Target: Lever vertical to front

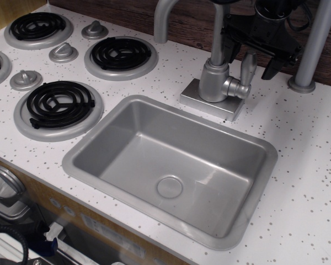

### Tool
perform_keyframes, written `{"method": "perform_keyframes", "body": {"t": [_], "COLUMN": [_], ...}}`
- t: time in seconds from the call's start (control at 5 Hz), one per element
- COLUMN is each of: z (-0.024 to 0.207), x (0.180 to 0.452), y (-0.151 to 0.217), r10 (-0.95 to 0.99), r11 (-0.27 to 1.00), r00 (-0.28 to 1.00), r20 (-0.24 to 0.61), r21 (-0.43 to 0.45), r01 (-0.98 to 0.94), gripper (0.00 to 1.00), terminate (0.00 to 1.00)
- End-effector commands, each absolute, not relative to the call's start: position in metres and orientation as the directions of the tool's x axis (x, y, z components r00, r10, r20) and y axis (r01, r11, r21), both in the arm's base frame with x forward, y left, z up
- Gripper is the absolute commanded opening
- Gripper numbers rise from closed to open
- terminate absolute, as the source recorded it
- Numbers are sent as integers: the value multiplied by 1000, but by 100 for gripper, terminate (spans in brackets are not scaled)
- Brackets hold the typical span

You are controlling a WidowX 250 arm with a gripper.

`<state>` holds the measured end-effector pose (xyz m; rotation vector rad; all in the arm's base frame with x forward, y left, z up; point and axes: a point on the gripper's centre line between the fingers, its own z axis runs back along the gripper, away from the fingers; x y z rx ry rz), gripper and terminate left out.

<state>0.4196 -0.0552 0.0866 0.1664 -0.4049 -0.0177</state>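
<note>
White speckled counter holds a grey metal sink (127, 113) and a tap. The short silver-grey plastic lever (247, 66) stands straight up beside the round tap base (214, 81). The black gripper (254, 55) hangs open just behind it, fingers on both sides.
</note>
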Motion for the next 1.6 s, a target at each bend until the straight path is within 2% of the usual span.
{"method": "perform_keyframes", "body": {"t": [0.0,0.4,0.8,1.2,1.4], "z": [107,110,103,78,66], "x": [429,424,399,383,380], "y": [-51,-53,-57,-57,-56], "r10": [-29,-1,57,86,80], "r11": [990,991,991,995,996], "r00": [899,917,951,979,983], "r20": [437,400,303,187,165], "r21": [134,125,99,32,20], "r01": [-33,-53,-91,-93,-84], "gripper": [0,0,0,0,0], "terminate": [0,0,0,0,0]}}
